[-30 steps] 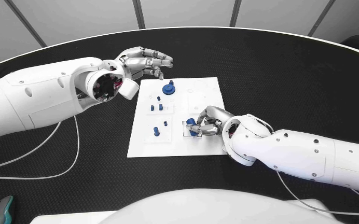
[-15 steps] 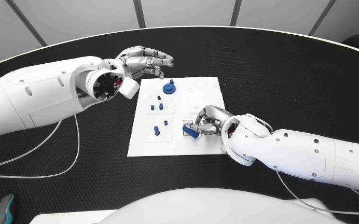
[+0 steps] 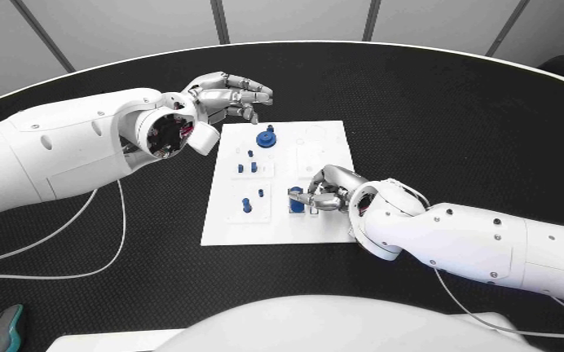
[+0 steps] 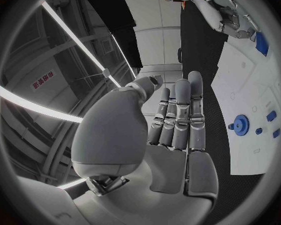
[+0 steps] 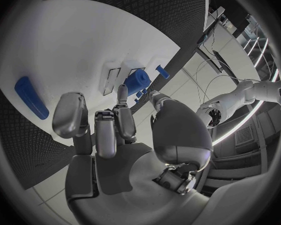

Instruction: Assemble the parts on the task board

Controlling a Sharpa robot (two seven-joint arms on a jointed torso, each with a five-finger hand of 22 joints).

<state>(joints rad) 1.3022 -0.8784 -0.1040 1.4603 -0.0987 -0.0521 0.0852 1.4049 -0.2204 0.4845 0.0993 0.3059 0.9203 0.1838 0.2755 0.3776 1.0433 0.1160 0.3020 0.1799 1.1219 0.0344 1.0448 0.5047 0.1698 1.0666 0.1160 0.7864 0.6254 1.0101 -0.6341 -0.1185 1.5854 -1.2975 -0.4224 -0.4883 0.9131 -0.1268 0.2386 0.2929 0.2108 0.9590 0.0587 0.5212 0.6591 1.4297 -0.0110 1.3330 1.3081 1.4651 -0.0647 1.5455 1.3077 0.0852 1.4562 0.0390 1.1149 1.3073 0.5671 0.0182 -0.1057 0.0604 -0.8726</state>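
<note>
Right hand (image 3: 326, 190) sits low over the board (image 3: 329, 226) near its right edge, toward the near right corner, and we see its fingers curled down beside a small blue part (image 3: 297, 200) in the head view; we read that as the hand opening, not gripping it, though the contact itself is partly hidden by the hand. In the right wrist view that hand (image 5: 115, 135) has its fingertips (image 5: 122, 92) down beside a blue cylinder (image 5: 135, 81) on the white board (image 5: 72, 50), with a long blue bar (image 5: 31, 97) lying apart near the board's edge. Our left hand (image 3: 229, 95) hovers off the board beyond its far left corner, over the black table (image 3: 447, 116), holding nothing; its fingers are bent loosely and lie close together, and in the left wrist view the hand (image 4: 172, 135) shows its fingers (image 4: 181, 115) straight and side by side with nothing between them and the thumb. On the board, a blue gear-like disc (image 3: 266, 138) stands close to the far edge, left of the middle. A few small blue pegs (image 3: 248, 156) stand just nearer than it, along the left half, and one more peg (image 3: 246, 204) stands near the left edge toward the near side. In the left wrist view we also see the disc (image 4: 241, 125) on the board (image 4: 253, 85) with small parts (image 4: 271, 116) beside it.
</note>
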